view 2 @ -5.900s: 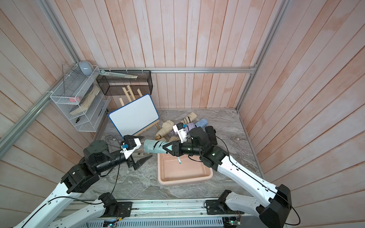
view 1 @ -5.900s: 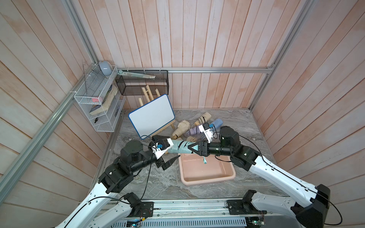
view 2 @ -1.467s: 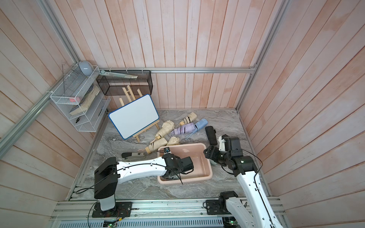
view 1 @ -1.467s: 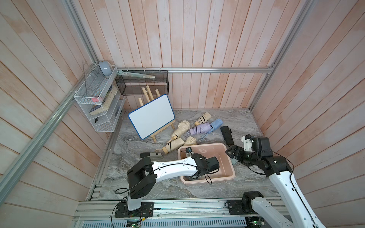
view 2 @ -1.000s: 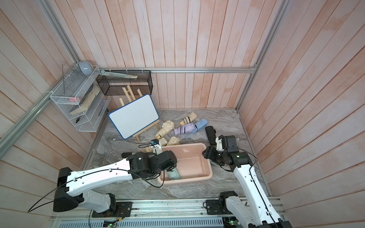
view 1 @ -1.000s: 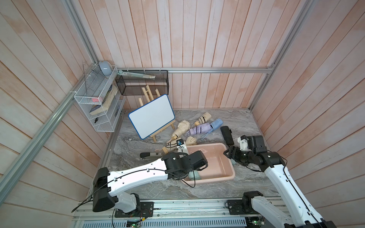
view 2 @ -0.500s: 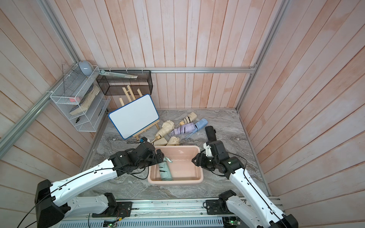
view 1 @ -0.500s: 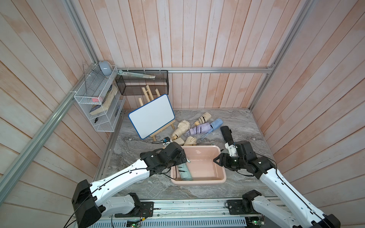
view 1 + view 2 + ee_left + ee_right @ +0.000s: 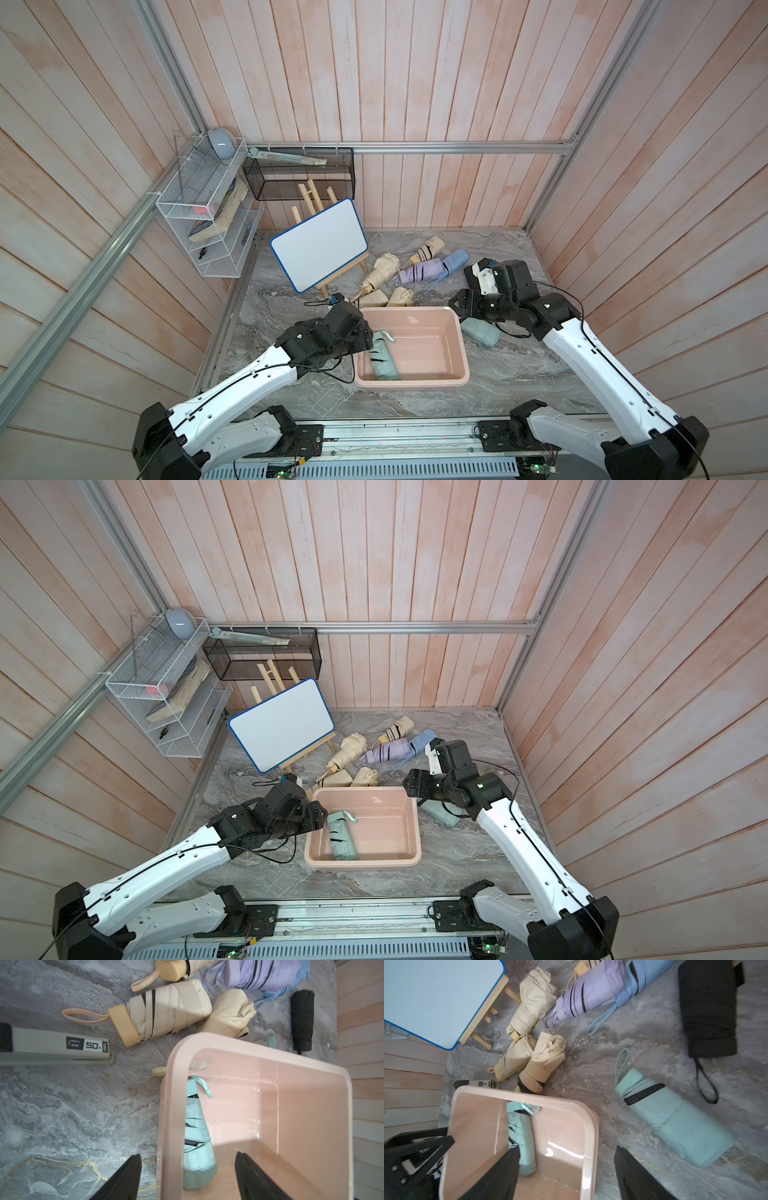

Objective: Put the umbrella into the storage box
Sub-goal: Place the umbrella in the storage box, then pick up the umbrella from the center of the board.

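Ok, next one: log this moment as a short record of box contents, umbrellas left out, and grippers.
box: pale pink rectangular plastic storage box, on grey marbled table
inside: one folded teal umbrella, along a side wall
beside box: second folded teal umbrella, on the table
also outside: beige umbrellas, lilac umbrella, blue umbrella, black umbrella
left gripper: open, empty, over the box's edge
right gripper: open, empty, near a box corner

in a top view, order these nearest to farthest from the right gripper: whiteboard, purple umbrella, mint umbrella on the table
1. mint umbrella on the table, beside the right gripper
2. purple umbrella, toward the back wall
3. whiteboard, back, left arm's side
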You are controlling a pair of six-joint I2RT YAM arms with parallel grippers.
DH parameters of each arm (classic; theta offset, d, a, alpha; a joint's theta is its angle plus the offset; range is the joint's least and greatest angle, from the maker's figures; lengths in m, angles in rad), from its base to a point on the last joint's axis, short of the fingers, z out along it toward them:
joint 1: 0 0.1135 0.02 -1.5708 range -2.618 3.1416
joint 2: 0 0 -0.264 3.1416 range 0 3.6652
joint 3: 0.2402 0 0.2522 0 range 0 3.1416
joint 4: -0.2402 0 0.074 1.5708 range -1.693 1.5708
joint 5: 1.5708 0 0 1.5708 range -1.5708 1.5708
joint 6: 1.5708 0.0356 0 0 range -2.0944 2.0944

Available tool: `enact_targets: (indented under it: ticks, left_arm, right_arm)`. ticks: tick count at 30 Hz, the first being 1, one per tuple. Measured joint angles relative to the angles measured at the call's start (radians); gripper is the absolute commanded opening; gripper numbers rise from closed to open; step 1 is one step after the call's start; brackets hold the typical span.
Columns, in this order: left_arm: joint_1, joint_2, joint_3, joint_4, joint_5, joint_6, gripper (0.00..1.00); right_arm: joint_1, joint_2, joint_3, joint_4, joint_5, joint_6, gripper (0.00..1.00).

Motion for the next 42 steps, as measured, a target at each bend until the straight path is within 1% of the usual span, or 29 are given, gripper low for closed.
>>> enact_targets:
  ticks: [2,5,9,13,17,21,28,36,42]
  left_arm:
    - [0.006,0.013,0.0,0.008,0.011,0.028,0.55]
    - [0.011,0.029,0.0,0.009,0.011,0.054,0.51]
    - [0.023,0.032,-0.004,0.014,0.01,0.07,0.43]
    - [0.032,0.034,-0.005,0.015,0.006,0.077,0.36]
    - [0.034,0.034,-0.007,0.007,0.003,0.078,0.27]
    - [0.034,0.02,-0.023,-0.004,0.004,0.065,0.21]
    - [0.034,-0.055,-0.05,-0.074,0.0,0.042,0.16]
    - [0.034,-0.114,-0.066,-0.14,-0.01,0.029,0.16]
    - [0.034,-0.143,-0.077,-0.161,-0.021,0.003,0.16]
  right_arm:
    - [-0.04,0.04,0.039,-0.024,0.035,-0.077,0.78]
    - [-0.098,0.093,0.092,-0.062,0.114,-0.206,0.8]
    - [-0.134,0.158,0.15,-0.1,0.221,-0.35,0.8]
    - [-0.14,0.187,0.148,-0.105,0.29,-0.446,0.79]
    - [-0.14,0.172,0.1,-0.077,0.327,-0.534,0.79]
    - [-0.14,0.137,0.019,-0.04,0.328,-0.631,0.8]
    - [-0.14,0.109,-0.075,0.018,0.294,-0.793,0.81]
    - [-0.14,0.126,-0.154,0.093,0.209,-0.953,0.85]
    - [-0.14,0.189,-0.196,0.15,0.151,-1.023,0.87]
